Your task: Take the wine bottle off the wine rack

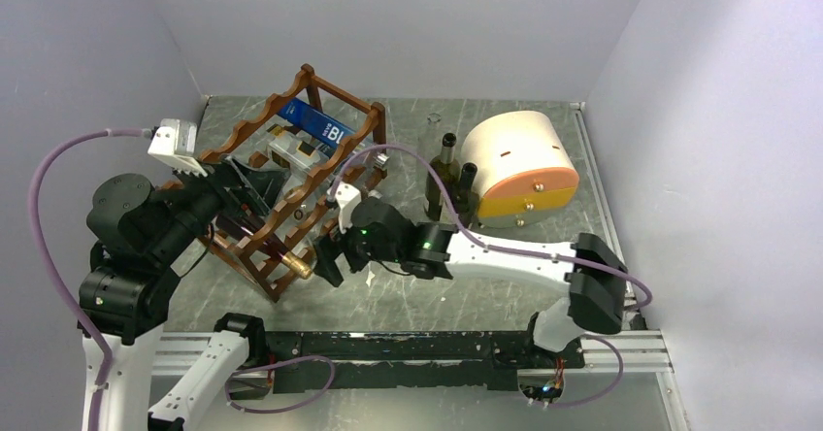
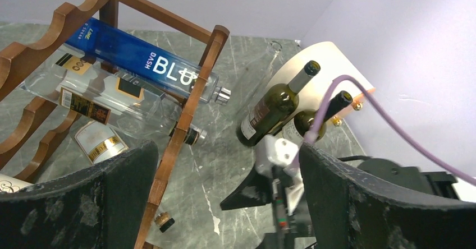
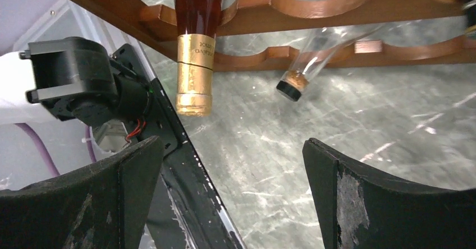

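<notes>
The wine rack [image 1: 254, 132], reddish-brown wood with scalloped rails, stood tilted on the grey marbled surface [image 3: 348, 148]. The scallops cradled each bottle on its side with the necks pointing outward, which left them accessible.

The wine bottle [image 3: 195, 64] was dark red glass with a gold foil neck. It lay in a tier above the lowest, its neck projecting past the front rail.

The right pincer [image 3: 230, 145] was spread and empty, aligned just below that neck, apparently for a grip on the foil.

The left pincer [image 2: 227, 148] was also spread, hovering over the rack, probably to steady the frame.

A clear bottle [image 3: 314, 50] with a black cap lay in the neighbouring cradle.
</notes>
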You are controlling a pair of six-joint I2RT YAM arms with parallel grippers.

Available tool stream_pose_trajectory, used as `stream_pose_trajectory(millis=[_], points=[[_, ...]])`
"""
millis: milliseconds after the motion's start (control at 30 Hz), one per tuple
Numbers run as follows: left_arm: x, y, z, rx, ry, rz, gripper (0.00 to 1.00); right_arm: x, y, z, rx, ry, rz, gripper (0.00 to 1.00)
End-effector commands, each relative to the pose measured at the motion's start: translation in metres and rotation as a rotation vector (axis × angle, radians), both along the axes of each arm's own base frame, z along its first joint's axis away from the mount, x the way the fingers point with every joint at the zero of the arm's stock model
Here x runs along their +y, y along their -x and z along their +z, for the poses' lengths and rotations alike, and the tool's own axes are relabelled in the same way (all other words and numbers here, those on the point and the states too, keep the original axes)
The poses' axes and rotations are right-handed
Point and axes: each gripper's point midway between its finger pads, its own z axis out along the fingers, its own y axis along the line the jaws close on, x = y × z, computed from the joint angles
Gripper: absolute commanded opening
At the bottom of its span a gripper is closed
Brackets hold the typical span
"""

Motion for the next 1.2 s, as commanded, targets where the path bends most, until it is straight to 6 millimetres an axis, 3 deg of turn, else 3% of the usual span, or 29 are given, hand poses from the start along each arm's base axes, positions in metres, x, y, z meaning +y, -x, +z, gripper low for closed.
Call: stream_pose_trajectory(millis=[0, 267, 400, 633, 967, 1167], points=[[0.005, -0.001, -0.006, 0.01, -0.015, 0.025, 0.99, 0.036, 0.006, 0.009, 0.071, -0.108, 0.033, 0.99], [0.008, -0.001, -0.008, 0.01, -0.035, 0.037, 0.99, 0.07, 0.006, -0.021, 0.158, -0.107, 0.051, 0.79], [0.01, -0.001, -0.011, 0.017, -0.037, 0.047, 0.99, 0.083, 0.007, -0.034, 0.197, -0.096, 0.065, 0.74], [0.014, 0.001, -0.012, -0.002, -0.08, 0.055, 0.99, 0.104, 0.01, -0.045, 0.255, -0.107, 0.086, 0.59], [0.016, 0.003, -0.014, 0.001, -0.088, 0.06, 0.99, 0.107, 0.002, -0.051, 0.286, -0.152, 0.01, 0.53], [0.013, 0.001, -0.013, 0.0, -0.081, 0.051, 0.99, 0.1, -0.003, -0.05, 0.285, -0.213, -0.049, 0.44]])
